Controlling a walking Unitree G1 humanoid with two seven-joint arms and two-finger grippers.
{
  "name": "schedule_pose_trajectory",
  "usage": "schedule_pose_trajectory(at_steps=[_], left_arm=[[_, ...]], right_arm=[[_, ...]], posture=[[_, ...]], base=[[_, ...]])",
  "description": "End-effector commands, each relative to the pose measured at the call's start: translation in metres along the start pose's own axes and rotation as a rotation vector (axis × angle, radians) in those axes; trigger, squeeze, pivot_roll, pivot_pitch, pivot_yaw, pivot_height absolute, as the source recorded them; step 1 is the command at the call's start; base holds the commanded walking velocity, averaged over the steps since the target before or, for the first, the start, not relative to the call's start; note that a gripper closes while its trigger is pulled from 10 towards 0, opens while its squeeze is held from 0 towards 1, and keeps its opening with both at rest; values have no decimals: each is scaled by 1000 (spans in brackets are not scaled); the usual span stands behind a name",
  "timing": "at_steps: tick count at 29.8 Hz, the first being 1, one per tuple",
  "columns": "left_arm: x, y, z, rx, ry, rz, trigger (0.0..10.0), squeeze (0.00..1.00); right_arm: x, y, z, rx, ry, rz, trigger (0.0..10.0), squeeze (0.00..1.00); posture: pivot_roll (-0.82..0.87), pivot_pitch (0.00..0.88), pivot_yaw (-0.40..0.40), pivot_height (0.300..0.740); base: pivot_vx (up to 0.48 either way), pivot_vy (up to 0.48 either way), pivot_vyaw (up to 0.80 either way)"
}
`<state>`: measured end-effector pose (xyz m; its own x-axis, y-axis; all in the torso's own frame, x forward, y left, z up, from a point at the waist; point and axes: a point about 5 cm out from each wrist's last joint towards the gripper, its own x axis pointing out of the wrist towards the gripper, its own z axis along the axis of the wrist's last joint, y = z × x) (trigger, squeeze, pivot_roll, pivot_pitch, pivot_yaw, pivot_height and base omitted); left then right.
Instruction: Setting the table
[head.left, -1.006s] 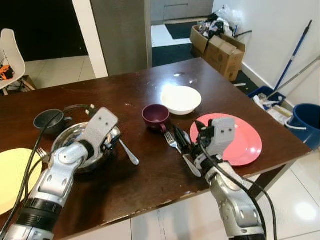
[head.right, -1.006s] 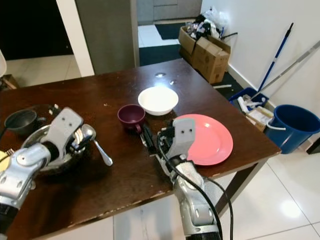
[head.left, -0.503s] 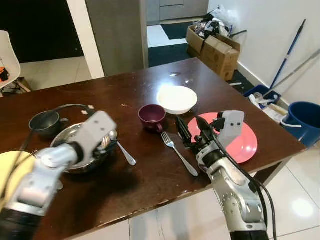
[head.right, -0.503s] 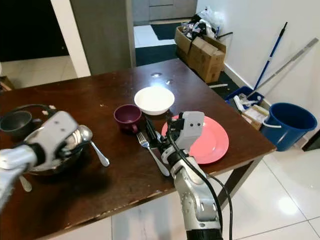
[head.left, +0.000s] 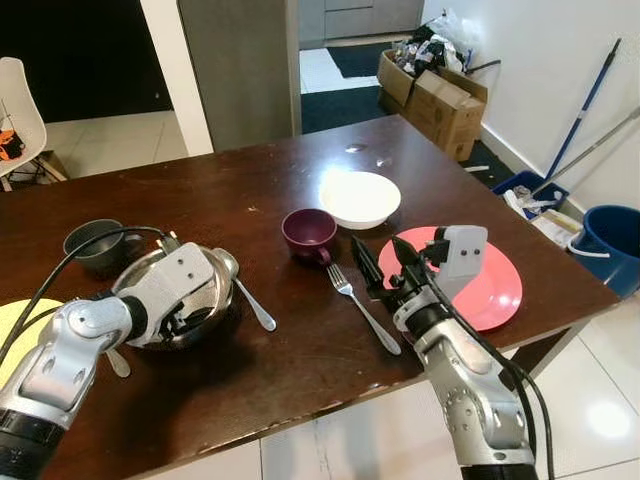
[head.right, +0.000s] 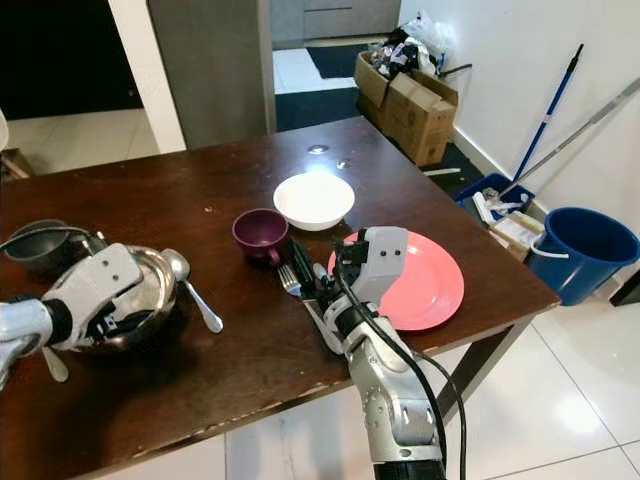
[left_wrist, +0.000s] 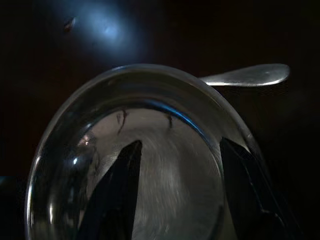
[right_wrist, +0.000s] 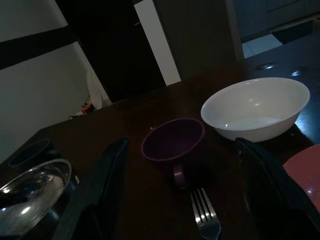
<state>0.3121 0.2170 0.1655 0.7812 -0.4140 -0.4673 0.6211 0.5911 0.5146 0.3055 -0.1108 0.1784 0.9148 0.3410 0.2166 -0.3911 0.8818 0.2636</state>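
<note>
On the dark surface (head.left: 300, 190), two places look partly set: fork (head.left: 364, 309) beside pink plate (head.left: 490, 290), fork beside yellow plate. Right gripper (head.left: 383, 265) hovers spread, empty; left gripper (left_wrist: 180, 200), fingers apart, reaches into steel bowl (head.left: 205, 320), not yet placed.

the two head views look forward and down from above the near edge of the dark wooden desk (head.left: 290, 190), sharing nearly the whole scene. the left wrist view sits very close over the steel bowl (left_wrist: 135, 165), peering into it. the right wrist view looks low across the desk, sharing the purple cup (right_wrist: 175, 145), white bowl (right_wrist: 255, 107) and fork (right_wrist: 206, 220) with the head views.
</note>
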Motion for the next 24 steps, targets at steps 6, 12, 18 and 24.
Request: schedule_pose_trajectory(at_steps=[6,12,18,24], left_arm=[[9,-8,-10,66,68,-46,10000,0],[15,-42,3,91,-2,-237,10000,0],[20,-64,28,43,-133,-365,10000,0],[31,-77,44,21,-191,-381,10000,0]], right_arm=[[1,0,0,9,7,-3,10000,0],[3,1,0,6,11,10,10000,0],[13,6,-1,16,41,62,10000,0],[14,20,-24,186,208,171,10000,0]], posture=[[-31,28,125,740],[-29,29,120,740],[-29,25,116,740],[-24,21,104,740]], base=[[0,0,0],[0,0,0],[0,0,0],[0,0,0]])
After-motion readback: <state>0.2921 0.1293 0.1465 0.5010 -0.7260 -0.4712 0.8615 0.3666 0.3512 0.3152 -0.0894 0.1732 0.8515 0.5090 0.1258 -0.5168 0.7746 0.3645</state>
